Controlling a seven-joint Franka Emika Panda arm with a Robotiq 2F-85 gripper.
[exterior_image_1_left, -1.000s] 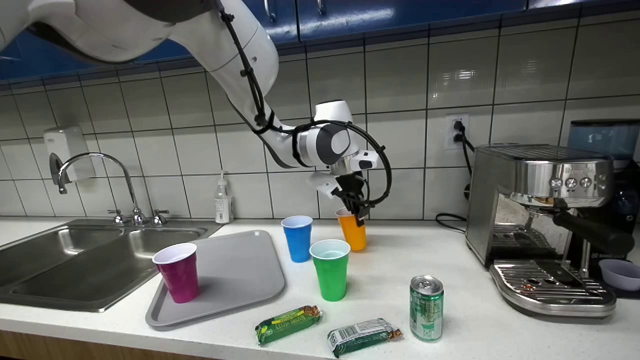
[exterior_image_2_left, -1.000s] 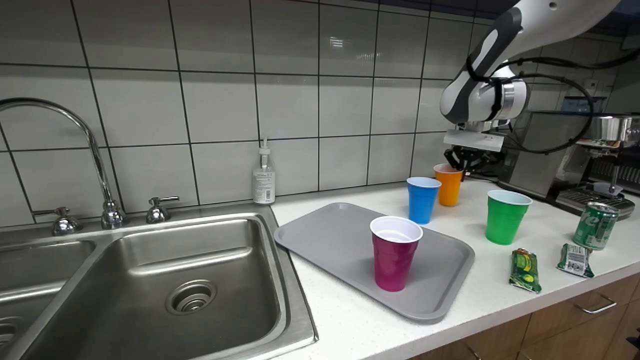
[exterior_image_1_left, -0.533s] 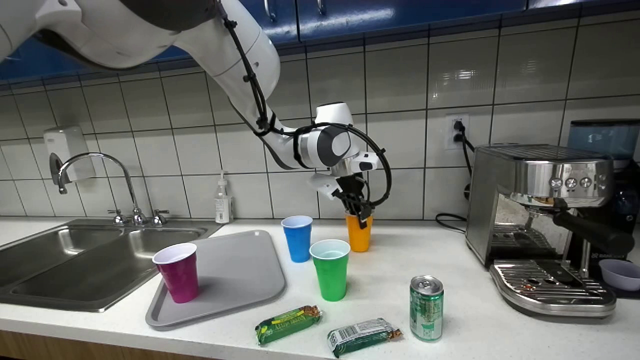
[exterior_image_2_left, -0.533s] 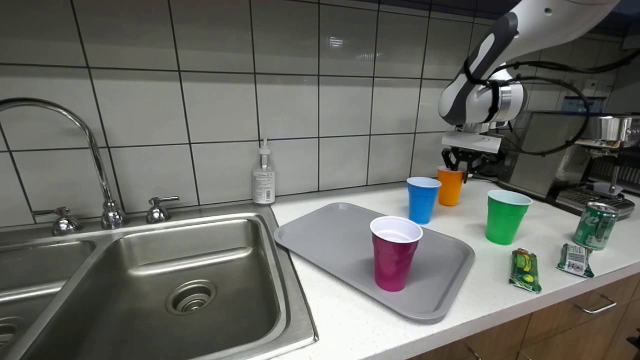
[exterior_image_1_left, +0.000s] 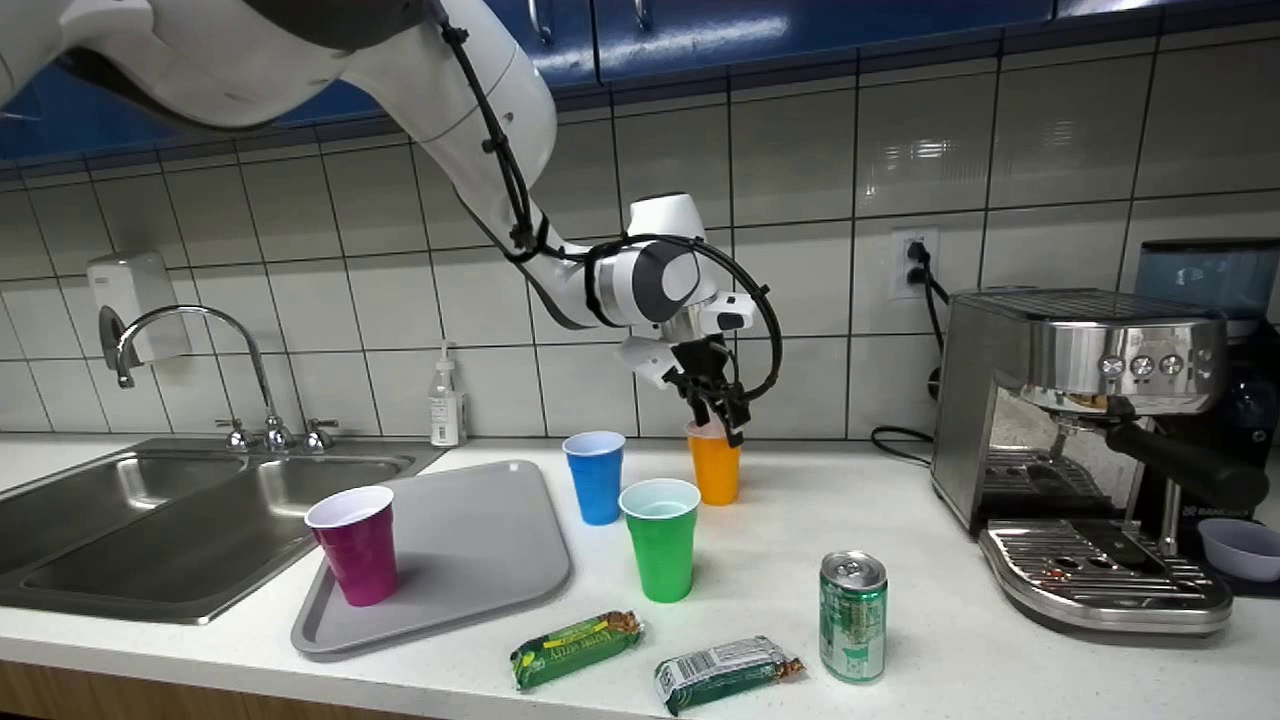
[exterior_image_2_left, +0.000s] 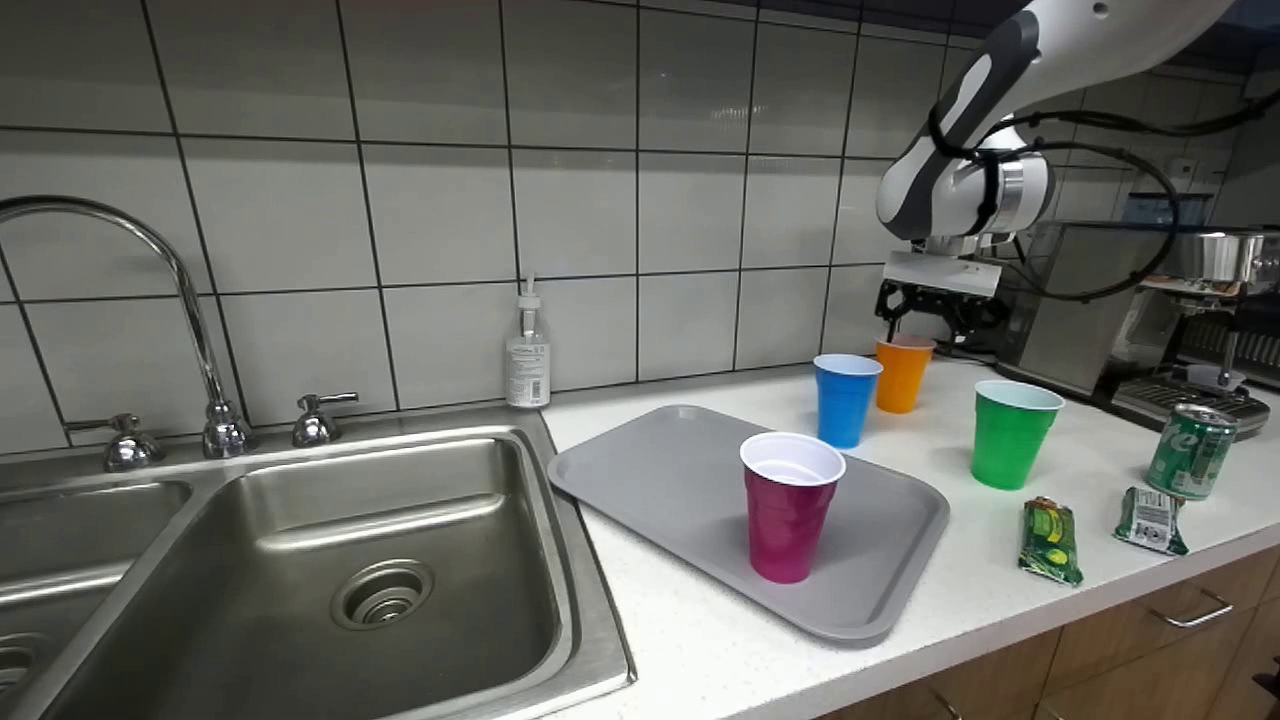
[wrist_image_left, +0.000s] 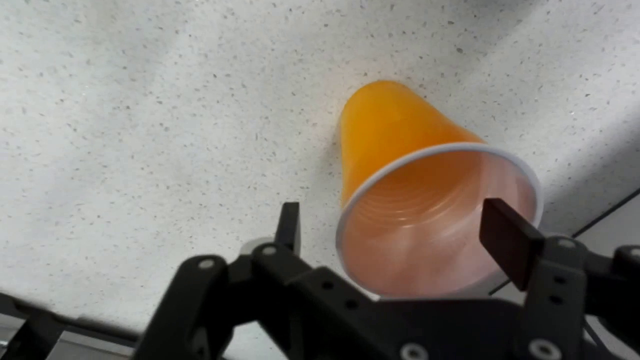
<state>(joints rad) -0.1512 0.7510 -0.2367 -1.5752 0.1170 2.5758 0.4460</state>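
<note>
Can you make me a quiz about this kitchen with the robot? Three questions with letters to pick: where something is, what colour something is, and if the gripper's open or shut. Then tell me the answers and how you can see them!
1. Where is the purple cup?
A. In the sink
B. On the grey tray
C. On the coffee machine

2. What colour is the cup nearest the gripper?
A. Green
B. Blue
C. Orange

3. How is the gripper now?
A. Open
B. Shut on nothing
C. Shut on the can

Answers:
1 B: both exterior views show the purple cup on the grey tray.
2 C: the cup right by its fingers is orange in all three views.
3 A: in the wrist view, the fingers stand wide apart.
</note>
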